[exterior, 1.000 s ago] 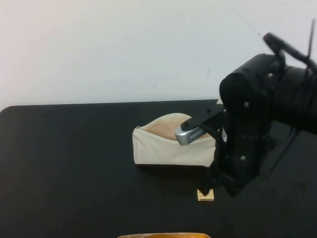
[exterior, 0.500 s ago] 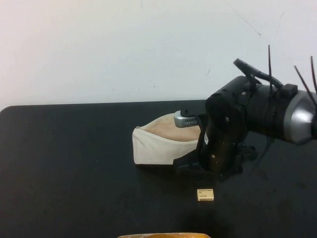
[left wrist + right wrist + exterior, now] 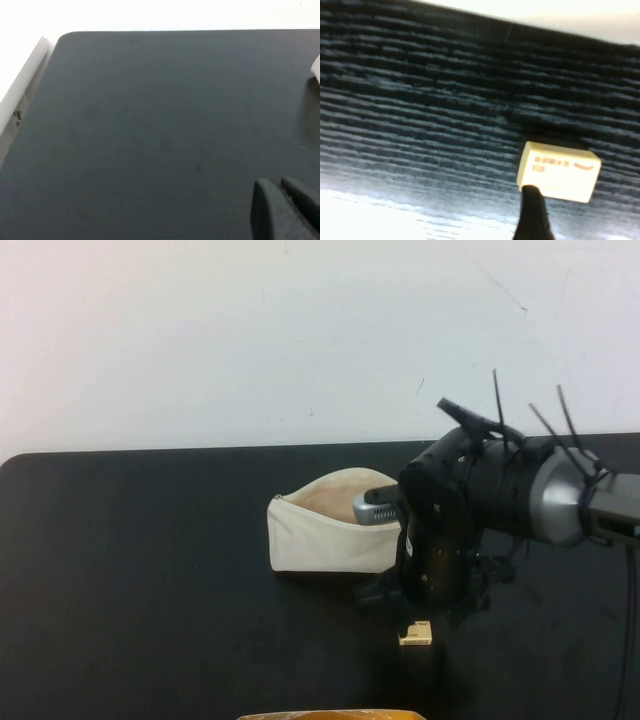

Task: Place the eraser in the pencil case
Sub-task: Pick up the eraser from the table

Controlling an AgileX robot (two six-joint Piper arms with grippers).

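The eraser (image 3: 415,633), a small pale yellow block with dark print, lies on the black table in front of the pencil case (image 3: 325,535), a cream pouch lying open at the top. My right gripper (image 3: 425,612) hangs low just above the eraser and is mostly hidden by its own arm. In the right wrist view one dark finger (image 3: 532,212) stands at a corner of the eraser (image 3: 560,172); the other is out of frame. My left gripper (image 3: 276,184) is shut and empty over bare table, out of the high view.
A yellow-orange edge (image 3: 330,714) shows at the table's front. The black table (image 3: 130,570) ends at a white wall behind. A sliver of the pouch (image 3: 316,70) shows in the left wrist view. The right arm's body hides the pouch's right end.
The right arm has swung and come down, so its wrist now sits lower and over the eraser. The eraser and the pencil case have not moved.
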